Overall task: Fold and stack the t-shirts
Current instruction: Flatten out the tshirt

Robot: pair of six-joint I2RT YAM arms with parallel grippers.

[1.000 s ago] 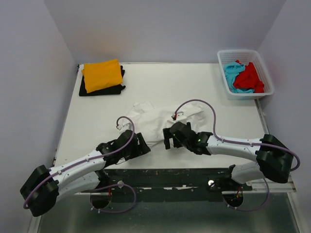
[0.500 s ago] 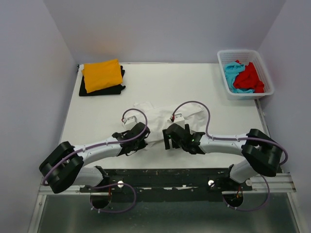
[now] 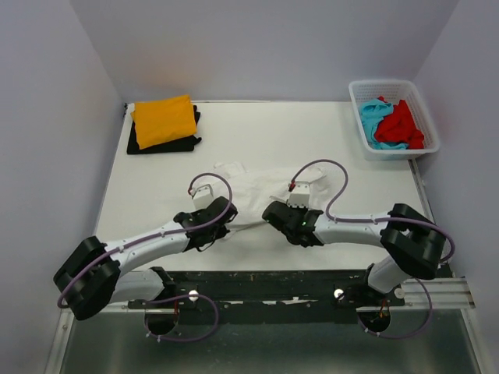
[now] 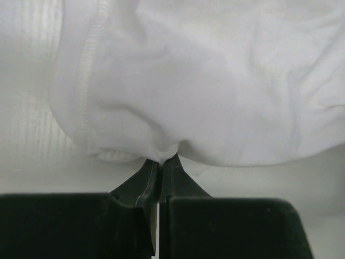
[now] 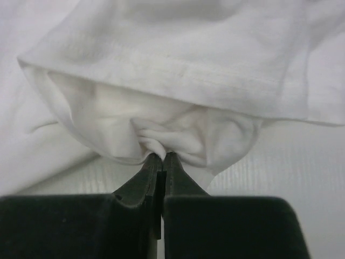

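Observation:
A crumpled white t-shirt (image 3: 257, 191) lies in the middle of the table. My left gripper (image 3: 221, 216) is shut on its near left edge; the left wrist view shows white cloth (image 4: 205, 91) pinched at the closed tips of that gripper (image 4: 160, 159). My right gripper (image 3: 274, 212) is shut on the near right edge, where a bunched fold (image 5: 156, 129) is caught between the tips of the gripper (image 5: 162, 156). A folded orange t-shirt (image 3: 164, 119) rests on a black t-shirt (image 3: 140, 144) at the back left. Red (image 3: 402, 125) and turquoise (image 3: 376, 125) t-shirts lie in the basket.
A white lattice basket (image 3: 366, 91) stands at the table's back right corner. The table (image 3: 265, 125) is white, enclosed by pale walls at the back and both sides. A dark rail with the arm bases runs along the near edge.
Both grippers have moved forward onto the white t-shirt's near edge and closed on it, the left first, the right just now. The shirt's near edge has bunched up.

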